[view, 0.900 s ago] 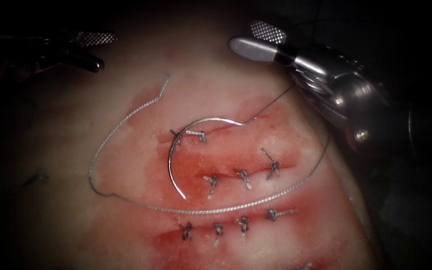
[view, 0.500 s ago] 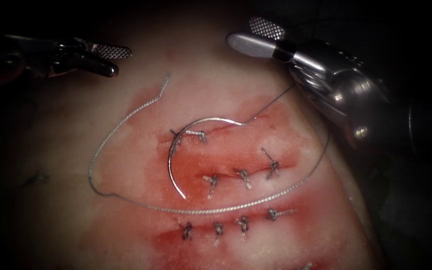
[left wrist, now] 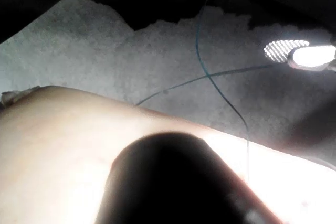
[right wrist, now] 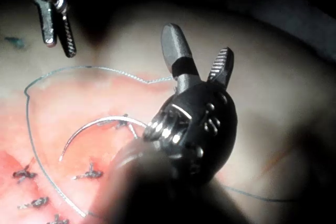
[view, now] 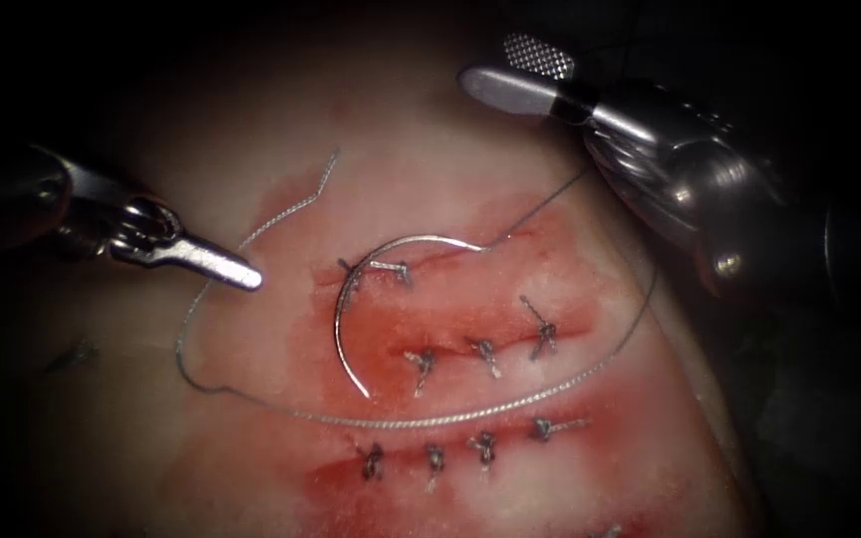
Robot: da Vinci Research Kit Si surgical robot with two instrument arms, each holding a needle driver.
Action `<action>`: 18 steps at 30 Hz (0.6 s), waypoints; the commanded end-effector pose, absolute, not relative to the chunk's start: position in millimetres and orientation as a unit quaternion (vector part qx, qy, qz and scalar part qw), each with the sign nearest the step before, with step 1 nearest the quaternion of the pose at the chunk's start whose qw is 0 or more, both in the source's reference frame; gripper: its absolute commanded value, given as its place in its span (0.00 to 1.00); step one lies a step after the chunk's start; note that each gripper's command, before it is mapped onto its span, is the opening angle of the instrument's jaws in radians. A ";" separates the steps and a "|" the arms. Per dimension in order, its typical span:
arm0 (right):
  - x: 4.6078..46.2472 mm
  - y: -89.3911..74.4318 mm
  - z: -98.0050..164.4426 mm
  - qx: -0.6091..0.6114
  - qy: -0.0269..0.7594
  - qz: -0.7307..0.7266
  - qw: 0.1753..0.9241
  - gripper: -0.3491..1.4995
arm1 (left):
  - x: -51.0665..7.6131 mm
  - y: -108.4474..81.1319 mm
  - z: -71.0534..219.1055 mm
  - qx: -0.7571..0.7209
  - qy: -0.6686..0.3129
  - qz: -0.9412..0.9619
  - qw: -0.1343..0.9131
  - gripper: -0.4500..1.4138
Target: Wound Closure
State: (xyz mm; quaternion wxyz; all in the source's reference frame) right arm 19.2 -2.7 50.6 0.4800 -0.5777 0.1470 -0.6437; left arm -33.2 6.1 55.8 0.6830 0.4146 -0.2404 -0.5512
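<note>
The curved needle (view: 343, 299) lies free on the tissue (view: 251, 468), its arc crossing the left end of the upper cut (view: 421, 261), its tip toward the middle row of stitches (view: 485, 351). Neither tool holds it. Thread (view: 421, 420) runs from the needle's rear end up under the right tool, then loops below the needle and back up on the left. My left tool (view: 246, 277) hovers over that left strand, holding nothing; the right wrist view shows its jaws (right wrist: 59, 43) slightly apart. My right tool (view: 512, 70) stands open and holds nothing above the upper right, also (right wrist: 198, 43).
Red fluid (view: 550, 289) stains the tissue around three cuts. A lower row of knotted stitches (view: 460, 450) lies below the thread loop. The tissue's edge (view: 715, 418) falls away into dark at the right. The left wrist view shows thread (left wrist: 210, 77) and the right tool's jaws (left wrist: 304, 53).
My left tool has come down and to the right from the upper left, to the thread left of the needle. Right tool, needle and thread stay nearly still.
</note>
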 end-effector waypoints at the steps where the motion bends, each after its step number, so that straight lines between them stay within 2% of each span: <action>1: 20.2 -2.2 50.8 -0.580 0.146 -0.642 0.479 0.96 | -33.9 7.2 55.8 0.393 -0.240 -0.546 0.700 0.54; 5: 20.3 -2.3 50.8 -0.580 0.146 -0.642 0.479 0.96 | -34.6 6.0 55.7 0.325 -0.191 -0.533 0.757 0.55; 13: 21.0 -2.7 51.0 -0.581 0.144 -0.642 0.479 0.96 | -37.0 3.3 58.7 0.274 -0.201 -0.509 0.791 0.80; 16: 21.5 -3.0 50.7 -0.581 0.143 -0.642 0.480 0.95 | -38.1 2.3 60.1 0.263 -0.206 -0.512 0.791 0.81; 18: 21.8 -3.2 50.5 -0.581 0.143 -0.642 0.480 0.95 | -38.7 2.0 60.7 0.260 -0.208 -0.515 0.789 0.77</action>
